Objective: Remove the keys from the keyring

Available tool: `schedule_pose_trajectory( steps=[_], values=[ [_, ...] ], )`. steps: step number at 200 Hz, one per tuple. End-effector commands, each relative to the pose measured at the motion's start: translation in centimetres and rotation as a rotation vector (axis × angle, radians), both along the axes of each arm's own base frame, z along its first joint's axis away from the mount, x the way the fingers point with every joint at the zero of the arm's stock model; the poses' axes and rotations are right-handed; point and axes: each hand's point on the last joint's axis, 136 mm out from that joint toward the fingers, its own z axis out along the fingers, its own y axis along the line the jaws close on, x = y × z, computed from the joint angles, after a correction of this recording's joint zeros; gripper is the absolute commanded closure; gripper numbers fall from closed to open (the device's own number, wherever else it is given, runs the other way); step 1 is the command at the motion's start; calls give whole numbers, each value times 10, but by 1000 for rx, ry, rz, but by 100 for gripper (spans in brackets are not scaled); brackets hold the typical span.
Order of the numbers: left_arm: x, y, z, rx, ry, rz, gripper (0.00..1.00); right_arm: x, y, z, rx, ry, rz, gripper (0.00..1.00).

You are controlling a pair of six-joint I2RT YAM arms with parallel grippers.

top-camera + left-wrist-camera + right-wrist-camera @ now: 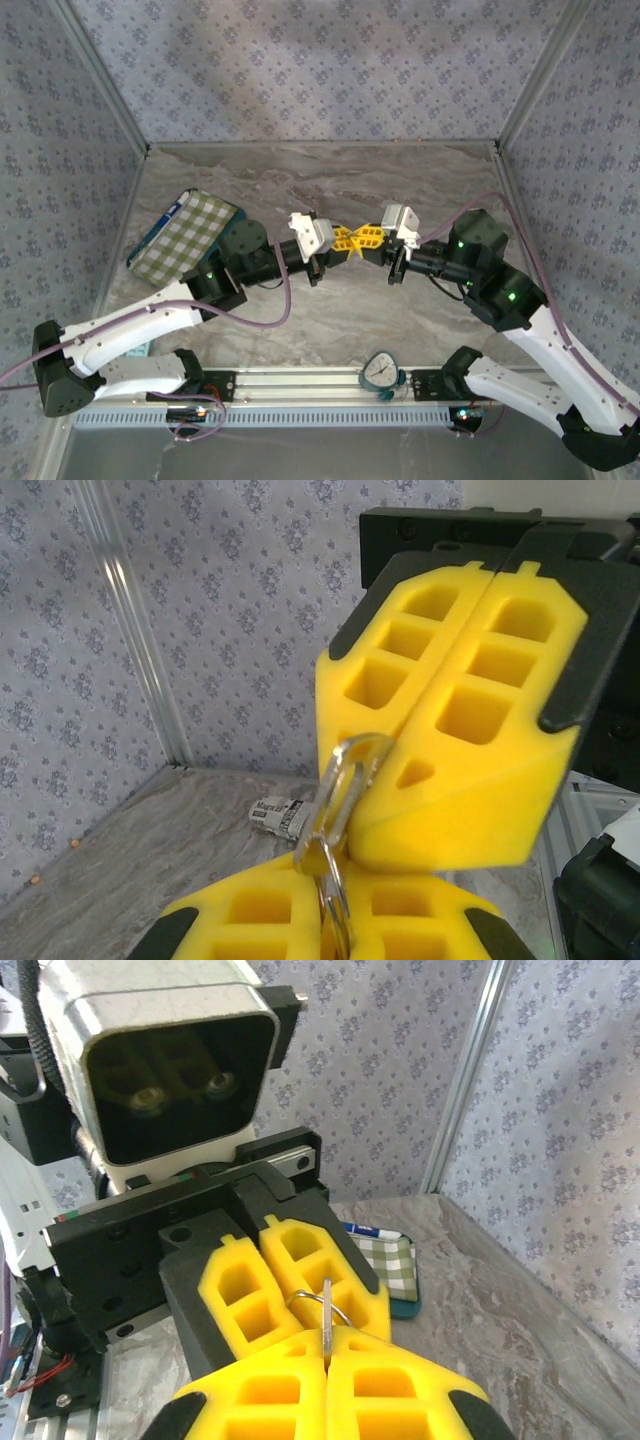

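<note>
Silvery keyring (338, 805), looped thin wire, is held above the marbled surface (330, 300) between two yellow-padded tools meeting tip to tip. Left tool (343, 241) at 9 o'clock and right tool (370, 239) at 3 both pinch it tight.

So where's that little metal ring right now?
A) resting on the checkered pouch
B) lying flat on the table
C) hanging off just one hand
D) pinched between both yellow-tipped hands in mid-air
D: the metal ring runs from the closed pads of the left hand into those of the right hand, which meet tip to tip above the table.
</note>
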Motion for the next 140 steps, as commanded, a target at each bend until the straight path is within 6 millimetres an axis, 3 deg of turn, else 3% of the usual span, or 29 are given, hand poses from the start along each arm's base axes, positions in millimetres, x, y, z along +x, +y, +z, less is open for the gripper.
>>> schedule_pose_trajectory(
  steps=[1,44,91,140],
  values=[
    [3,16,30,-72,-29,60,100,-5,-10,12,16,-48,-30,100],
    [10,25,28,-41,4,92,100,-20,-15,8,-24,-120,14,100],
    [10,28,30,-19,0,98,100,-21,-15,-8,-105,-160,-1,100],
    [14,33,29,3,15,112,100,-36,-7,-24,-239,-244,68,100]
  ],
)
